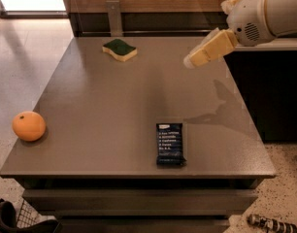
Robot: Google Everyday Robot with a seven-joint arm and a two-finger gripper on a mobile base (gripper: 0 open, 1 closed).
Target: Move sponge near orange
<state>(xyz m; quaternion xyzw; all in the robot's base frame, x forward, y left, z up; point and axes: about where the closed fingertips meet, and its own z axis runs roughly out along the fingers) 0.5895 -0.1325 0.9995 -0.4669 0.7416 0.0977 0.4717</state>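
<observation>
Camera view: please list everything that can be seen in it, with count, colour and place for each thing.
sponge: one, dark green top over pale yellow, far part of the table, left of middle
orange: one, bright orange, near the left edge of the table, toward the front
snack bar: one, dark blue wrapper, near the front edge, right of middle
table: one, grey-brown, fills the middle of the view
metal post: one, grey, behind the far edge of the table
striped object: one, dark and pale, on the floor at the lower right; cannot tell what it is
gripper: one, pale yellow, above the right far part of the table, right of the sponge, touching nothing
arm: one, white, upper right corner
</observation>
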